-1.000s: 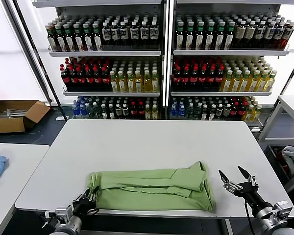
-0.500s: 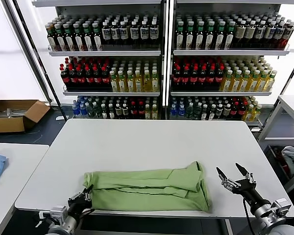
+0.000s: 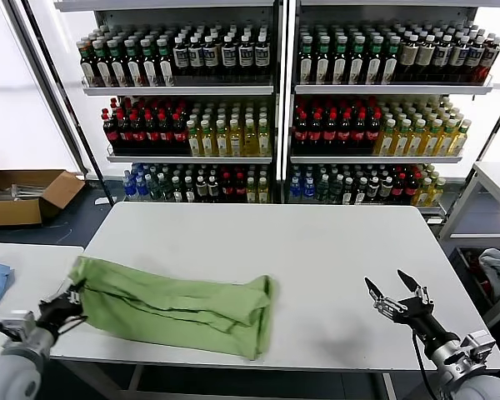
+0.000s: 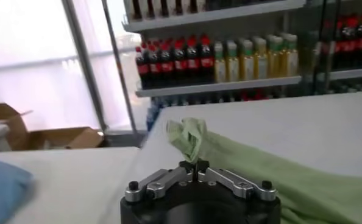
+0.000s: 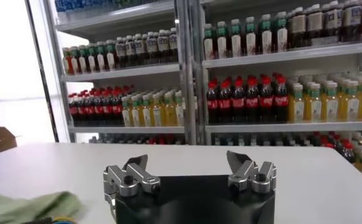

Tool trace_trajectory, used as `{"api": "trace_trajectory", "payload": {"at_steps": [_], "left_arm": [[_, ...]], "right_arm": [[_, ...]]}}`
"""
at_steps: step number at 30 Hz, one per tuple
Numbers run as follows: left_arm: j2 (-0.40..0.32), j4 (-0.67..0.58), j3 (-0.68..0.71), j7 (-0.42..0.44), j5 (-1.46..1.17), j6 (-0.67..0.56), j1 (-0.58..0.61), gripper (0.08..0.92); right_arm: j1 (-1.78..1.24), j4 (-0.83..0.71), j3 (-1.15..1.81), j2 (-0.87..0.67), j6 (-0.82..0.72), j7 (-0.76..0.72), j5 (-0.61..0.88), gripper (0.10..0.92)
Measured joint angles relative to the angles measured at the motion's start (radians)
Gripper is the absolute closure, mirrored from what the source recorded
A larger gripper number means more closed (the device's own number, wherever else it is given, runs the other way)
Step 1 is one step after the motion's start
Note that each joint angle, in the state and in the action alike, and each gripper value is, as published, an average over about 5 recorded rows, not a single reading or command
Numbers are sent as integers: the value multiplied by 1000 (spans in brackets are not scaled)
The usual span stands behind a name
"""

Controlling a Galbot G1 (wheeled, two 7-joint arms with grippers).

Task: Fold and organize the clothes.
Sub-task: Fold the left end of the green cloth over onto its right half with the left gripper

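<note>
We have the green shirt [image 3: 177, 307] folded into a long strip near the desk [image 3: 317, 250] front-left edge, our left gripper [image 3: 67, 302] clamped on its left end. Our right gripper [image 3: 395, 293] hovers wide open, well apart. Further folds seem left.

I see a white table [image 3: 317, 250] before bright, backlit shelves [image 3: 275, 90] packed with bottles [image 3: 367, 129], a cardboard box [image 3: 21, 196] on the dark floor [image 3: 83, 218] left.
</note>
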Motion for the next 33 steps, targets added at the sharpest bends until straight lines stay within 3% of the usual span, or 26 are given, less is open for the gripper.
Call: {"api": "trace_trajectory", "payload": {"at_steps": [7, 16, 27, 33], "left_arm": [[51, -59, -19, -13, -105, 31, -30, 906], [38, -237, 142, -76, -174, 45, -88, 906], [-37, -288, 395, -107, -151, 90, -165, 903], [-117, -250, 534, -131, -121, 145, -219, 787]], "right_arm": [[11, 3, -2, -14, -3, 1, 12, 203], [8, 9, -3, -5, -7, 2, 10, 203], [2, 29, -16, 16, -21, 11, -5, 203], [-9, 43, -15, 26, -29, 16, -16, 203]]}}
